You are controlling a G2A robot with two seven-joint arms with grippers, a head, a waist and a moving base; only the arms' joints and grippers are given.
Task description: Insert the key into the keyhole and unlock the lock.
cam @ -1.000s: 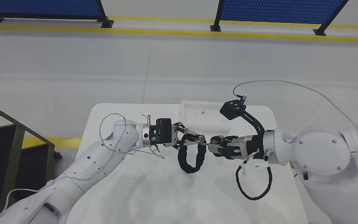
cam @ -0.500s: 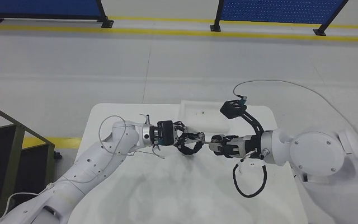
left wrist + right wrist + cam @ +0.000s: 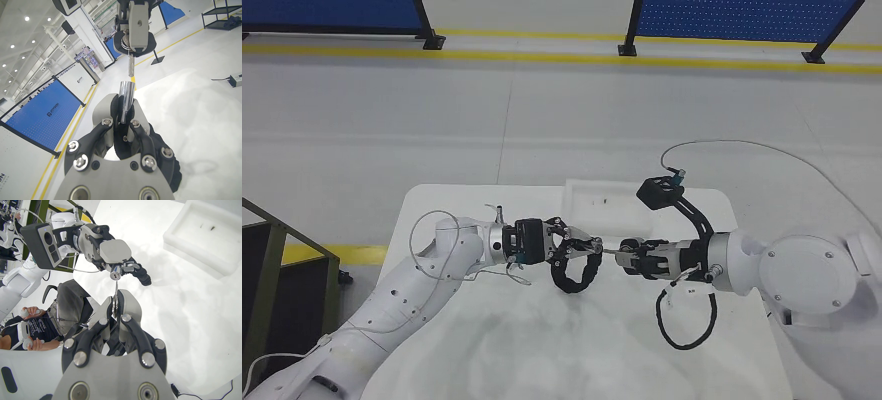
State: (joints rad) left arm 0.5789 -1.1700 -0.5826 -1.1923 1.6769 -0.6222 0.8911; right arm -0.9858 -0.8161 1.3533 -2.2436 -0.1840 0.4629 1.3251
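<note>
- The right hand (image 3: 114, 302) is pressed together on the head of the key (image 3: 116, 286), pads flat on both faces with a ring (image 3: 113, 305) caught between them. The blade juts out bare.
- The left hand (image 3: 123, 106) pinches the chrome lock barrel (image 3: 127, 96) across its lower half. The keyhole (image 3: 114, 276) end is free and faces the key.
- Both are held in the air above the desk (image 3: 542, 340), between the 2 arms. In the left wrist view the blade tip sits just short of the barrel's end, close to in line and not yet inside.
- A black cable (image 3: 577, 277) loops down from the barrel, beside the left hand. It hangs clear of the desk.
- Judgement: the key looks light, thin and stiff, 1 small part that could swivel between the pads if pushed off-axis. The flat head seems the right place to hold it, since that part must carry the twist.
- Judgement: the barrel looks hard, smooth and round, so it is likely slippery and may roll when the key turns. A firm grip across its middle, clear of the keyhole, suits it.
- Judgement: the cable appears soft, and its hanging weight may tug the barrel off line.
- A white foam tray (image 3: 607, 200) lies at the desk's far edge, well apart.
</note>
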